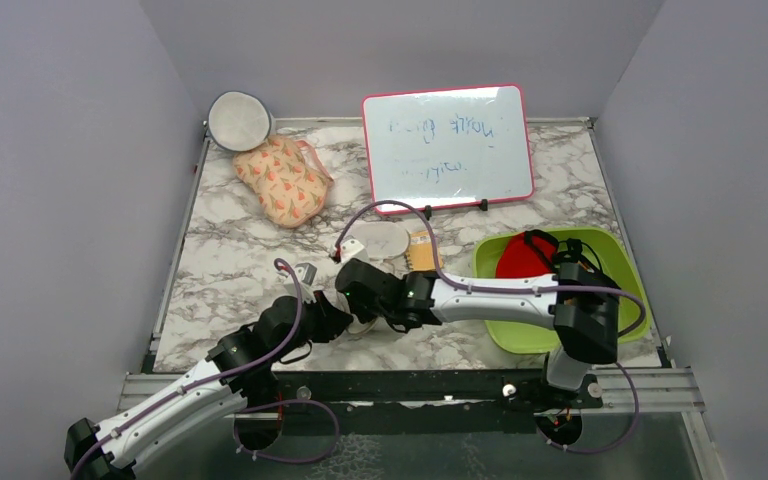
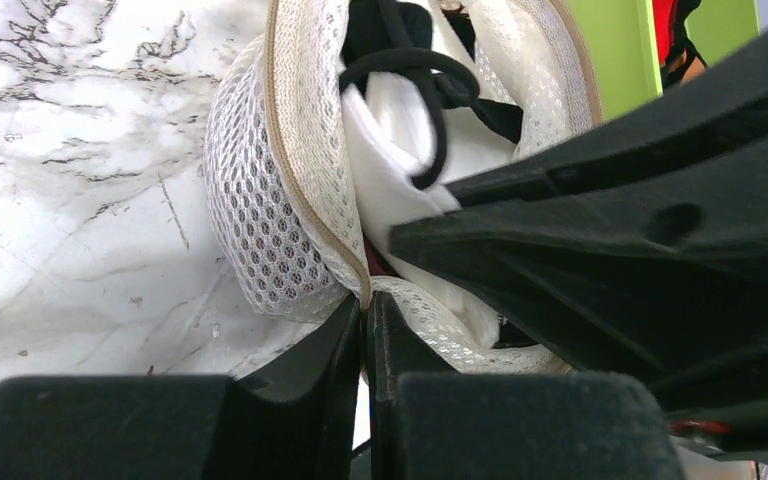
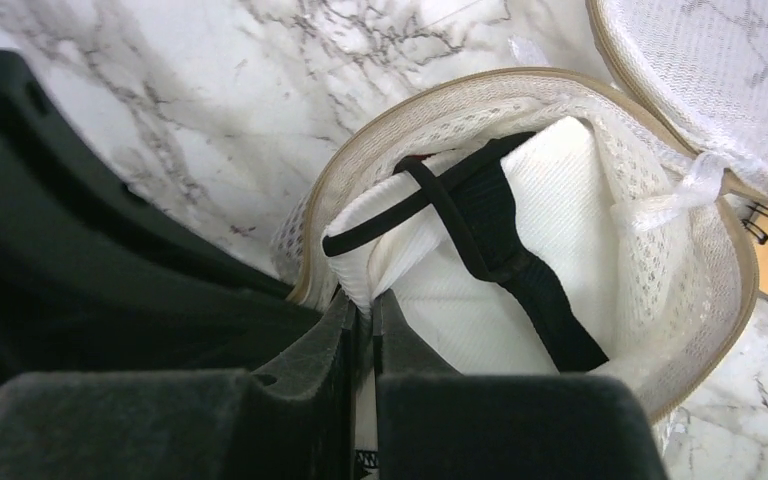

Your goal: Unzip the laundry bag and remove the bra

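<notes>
**A:** What could go wrong from here?

**B:** Mostly the grip. The right tool (image 3: 364, 300) is clenched on only a thin fold of the bra (image 3: 560, 190), at the near edge of the cup. If that fold slips out under a pull, the garment probably drops back inside.

**A:** And the black strap (image 3: 465, 215)?

**B:** It loops across the opening. I think it could catch on the zip rim and drag the whole laundry bag (image 2: 260, 230) along.

**A:** Is anything holding the bag down?

**B:** The left tool (image 2: 365, 300) is pinched shut on the bag's beige rim, right at the seam. That is also a small bite, and it could tear loose from the mesh. The two tools also sit very close, almost touching, so a careless lift risks a knock.

**A:** Where is everything?

**B:** The bag lies unzipped at the near middle of the worktop (image 2: 70, 200), left of the green bin (image 1: 520, 338). Its mouth gapes toward the right tool. The bra is inside it, just beyond that tool's tips, and the left tool grips the rim beside it.
</notes>
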Available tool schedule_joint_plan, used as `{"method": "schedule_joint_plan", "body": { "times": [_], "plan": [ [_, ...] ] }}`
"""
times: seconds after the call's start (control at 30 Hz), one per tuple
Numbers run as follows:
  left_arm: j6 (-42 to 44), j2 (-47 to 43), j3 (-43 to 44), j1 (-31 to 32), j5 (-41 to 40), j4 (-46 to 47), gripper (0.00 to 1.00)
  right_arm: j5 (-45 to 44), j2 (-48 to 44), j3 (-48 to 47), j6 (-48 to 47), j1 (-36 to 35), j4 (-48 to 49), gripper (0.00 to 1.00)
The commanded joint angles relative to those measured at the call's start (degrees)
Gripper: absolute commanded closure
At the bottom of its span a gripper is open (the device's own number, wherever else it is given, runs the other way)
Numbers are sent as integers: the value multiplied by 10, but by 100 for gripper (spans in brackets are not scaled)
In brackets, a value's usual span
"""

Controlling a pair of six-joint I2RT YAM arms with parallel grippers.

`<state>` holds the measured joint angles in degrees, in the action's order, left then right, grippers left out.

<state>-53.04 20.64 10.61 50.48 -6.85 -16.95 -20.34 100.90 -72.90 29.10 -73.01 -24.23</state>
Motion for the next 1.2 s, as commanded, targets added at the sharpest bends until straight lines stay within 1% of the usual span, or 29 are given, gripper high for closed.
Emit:
{"method": "schedule_joint_plan", "body": {
  "times": [0.0,0.17,0.33,0.53,0.63,0.73,0.8,0.9,0.93,1.07,1.17],
  "plan": [
    [8,3,8,1,9,15,100,58,-84,55,-11,0,116,99],
    [8,3,11,1,9,14,100,90,-166,121,-11,1,215,99],
    [10,6,16,1,8,14,100,119,-247,181,29,19,299,99],
    [9,10,20,1,13,22,100,116,-334,295,76,32,476,99],
    [12,12,23,1,13,20,100,104,-373,314,64,34,509,99],
    [14,13,24,1,14,18,100,67,-408,299,25,33,474,99],
    [16,13,27,1,12,16,100,39,-430,280,-14,33,432,99],
    [19,15,31,1,7,14,99,-30,-462,253,-64,33,362,99],
    [20,17,33,1,5,14,97,-58,-470,243,-79,33,328,99],
    [29,29,43,1,-3,13,86,-222,-482,223,-115,33,207,99],
    [35,35,54,1,-10,8,75,-324,-472,202,-86,34,81,99]
  ]
}}
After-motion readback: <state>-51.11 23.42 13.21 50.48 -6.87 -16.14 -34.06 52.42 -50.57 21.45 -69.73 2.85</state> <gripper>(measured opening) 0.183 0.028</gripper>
